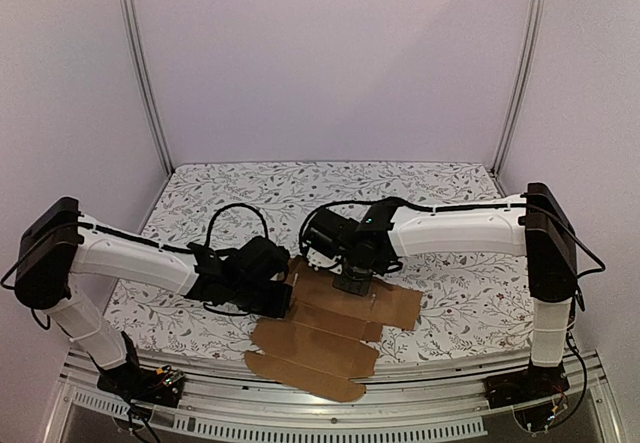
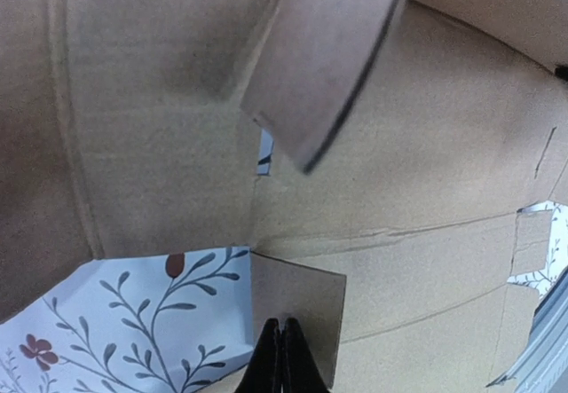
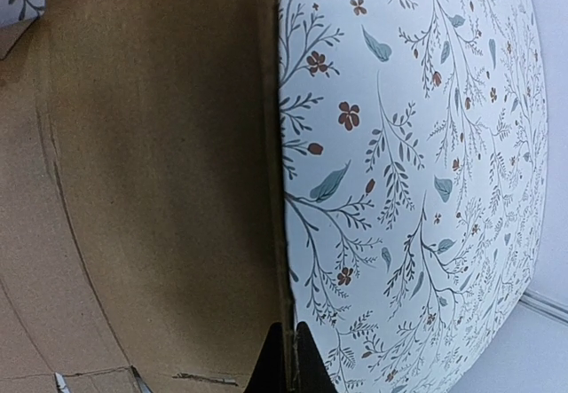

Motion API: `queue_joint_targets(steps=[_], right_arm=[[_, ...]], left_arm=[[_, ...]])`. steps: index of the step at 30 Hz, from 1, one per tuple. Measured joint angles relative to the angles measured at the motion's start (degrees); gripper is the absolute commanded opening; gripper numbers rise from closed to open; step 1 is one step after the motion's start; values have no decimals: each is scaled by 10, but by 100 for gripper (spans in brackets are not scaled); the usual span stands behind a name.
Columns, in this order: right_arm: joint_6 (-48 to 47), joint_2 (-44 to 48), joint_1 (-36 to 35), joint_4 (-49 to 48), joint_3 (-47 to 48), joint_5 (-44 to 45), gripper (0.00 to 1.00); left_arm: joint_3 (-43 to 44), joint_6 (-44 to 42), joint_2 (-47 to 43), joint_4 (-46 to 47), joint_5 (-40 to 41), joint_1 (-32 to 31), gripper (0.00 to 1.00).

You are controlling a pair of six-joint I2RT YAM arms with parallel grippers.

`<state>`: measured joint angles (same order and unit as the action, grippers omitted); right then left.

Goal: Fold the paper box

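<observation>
At the near edge of the table (image 1: pixel 450 193), about midway across: the paper box (image 1: pixel 320 348), for now an unfolded brown sheet lying mostly flat, near end close to the table's lip. Risk here of sliding off the near side under any push toward the arms' bases.

Just beyond, on the left part of the sheet: the left gripper (image 2: pixel 282 362), fingers shut tight, tips over a small flap (image 2: pixel 306 291). Nothing visible between the fingers; no telling whether pressing down or only hovering. Could crumple that flap, or crease it off its score line, if dragged across with closed tips. Farther in the same wrist view, a larger flap (image 2: pixel 333 56) tilted up off the sheet. Likely to drop back flat without support, or to snag on a passing wrist.

To the right, on the far part of the sheet: the right gripper (image 3: pixel 286 362), also closed, tips meeting right at the far edge of a panel (image 3: pixel 160 189). Cannot tell whether pinching that edge or merely touching it. If pinched, danger of tearing or kinking the board on a hard lift. If not, danger of slipping off onto the floral surface and losing the panel.

With two closed grippers near each other on one loose sheet, some chance too of spinning the whole sheet, or of bumping wrists.

Farthest: more floral tabletop, then the back wall (image 1: pixel 330 63). Harder to recover a sheet shoved that way.
</observation>
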<state>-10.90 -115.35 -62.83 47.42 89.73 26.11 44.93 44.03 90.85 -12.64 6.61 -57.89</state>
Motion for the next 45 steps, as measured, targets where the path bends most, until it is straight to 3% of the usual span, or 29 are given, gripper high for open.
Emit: queue_joint_targets(steps=[19, 34, 45], right_arm=[[2, 0, 0, 6, 0, -1, 0], [-23, 0, 0, -19, -15, 61, 0], [-89, 2, -19, -96, -64, 125, 0]], left_arm=[[28, 6, 44, 8, 3, -26, 0], [59, -53, -59, -75, 44, -16, 0], [47, -70, -178, -113, 68, 37, 0]])
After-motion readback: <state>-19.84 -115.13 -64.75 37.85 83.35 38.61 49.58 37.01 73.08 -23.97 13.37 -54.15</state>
